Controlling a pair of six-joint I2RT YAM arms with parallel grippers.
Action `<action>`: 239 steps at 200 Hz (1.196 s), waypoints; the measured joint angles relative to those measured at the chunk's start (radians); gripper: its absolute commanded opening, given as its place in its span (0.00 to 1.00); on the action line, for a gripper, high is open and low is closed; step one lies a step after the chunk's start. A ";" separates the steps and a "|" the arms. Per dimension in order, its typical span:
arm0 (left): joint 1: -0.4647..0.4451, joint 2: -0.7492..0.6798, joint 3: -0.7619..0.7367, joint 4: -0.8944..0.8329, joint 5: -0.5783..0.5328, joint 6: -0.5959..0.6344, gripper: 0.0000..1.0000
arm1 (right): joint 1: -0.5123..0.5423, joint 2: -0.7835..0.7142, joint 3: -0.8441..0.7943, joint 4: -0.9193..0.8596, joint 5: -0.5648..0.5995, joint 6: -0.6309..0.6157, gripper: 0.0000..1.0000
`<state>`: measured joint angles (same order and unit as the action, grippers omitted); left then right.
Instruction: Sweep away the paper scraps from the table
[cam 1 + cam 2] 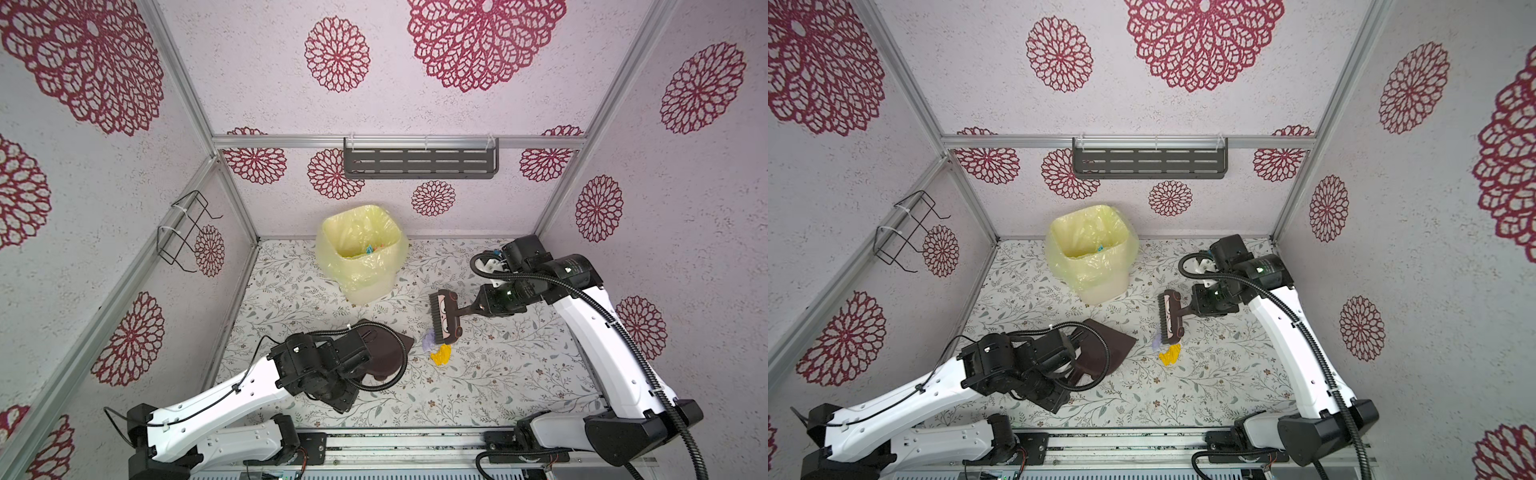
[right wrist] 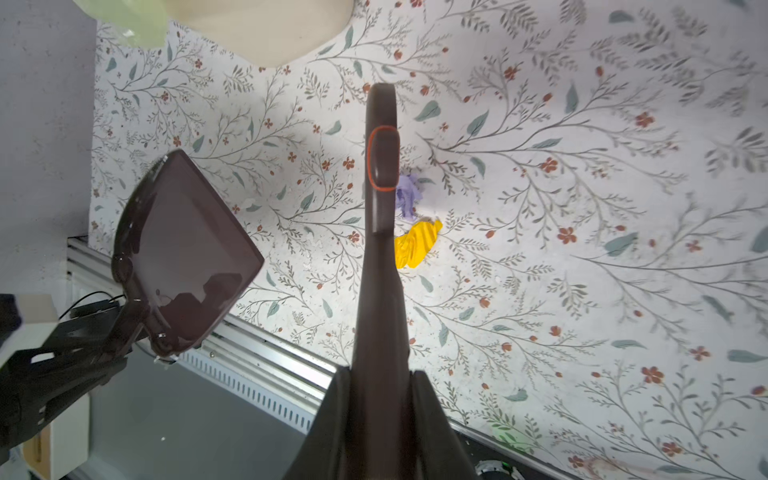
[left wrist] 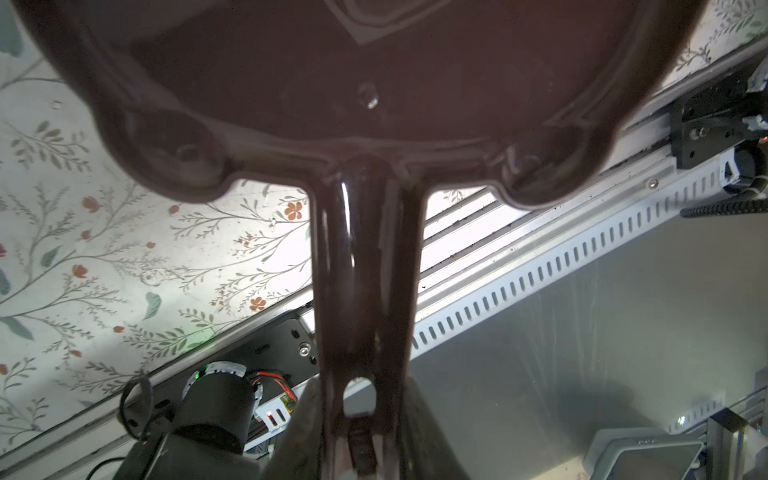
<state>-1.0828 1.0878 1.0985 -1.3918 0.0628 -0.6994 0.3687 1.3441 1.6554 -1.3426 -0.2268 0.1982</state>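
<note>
My right gripper (image 2: 379, 386) clamps the brush (image 1: 1169, 313), my left gripper (image 3: 362, 419) the dustpan (image 1: 1120, 338). The paper scraps (image 1: 1170, 355) at the dustpan's three o'clock look feather-light; I'd push with bristles.

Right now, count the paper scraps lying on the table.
2: a lilac scrap at the brush's near end, a yellow scrap beside it. More may hide under the dustpan.

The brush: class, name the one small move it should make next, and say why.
Probably a short stroke of the brush toward the dustpan, pushing the lilac scrap and yellow scrap along. Both lie by its bristled end, and the dustpan's open edge faces them across a gap.
</note>
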 measured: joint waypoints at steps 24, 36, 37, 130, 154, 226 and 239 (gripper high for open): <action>-0.027 0.060 -0.023 0.035 0.027 0.000 0.00 | 0.002 0.030 0.024 -0.030 0.078 -0.017 0.00; -0.035 0.090 -0.027 0.056 0.040 0.005 0.00 | 0.012 0.048 0.024 -0.047 0.122 -0.023 0.00; -0.035 0.092 -0.027 0.058 0.041 0.006 0.00 | 0.013 0.050 0.024 -0.049 0.127 -0.023 0.00; -0.060 0.303 -0.027 0.117 0.086 0.140 0.00 | 0.163 0.129 0.017 -0.096 0.303 -0.021 0.00; -0.068 0.334 -0.025 0.119 0.086 0.170 0.00 | 0.194 0.155 0.001 -0.095 0.319 -0.021 0.00; -0.072 0.438 0.029 0.156 0.073 0.258 0.00 | 0.240 0.198 -0.010 -0.085 0.335 -0.019 0.00; -0.072 0.449 0.034 0.162 0.067 0.270 0.00 | 0.248 0.206 -0.006 -0.092 0.336 -0.018 0.00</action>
<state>-1.1545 1.5372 1.1328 -1.2297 0.1299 -0.4294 0.6163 1.5501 1.6497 -1.4342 0.1089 0.1799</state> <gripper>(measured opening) 0.279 0.221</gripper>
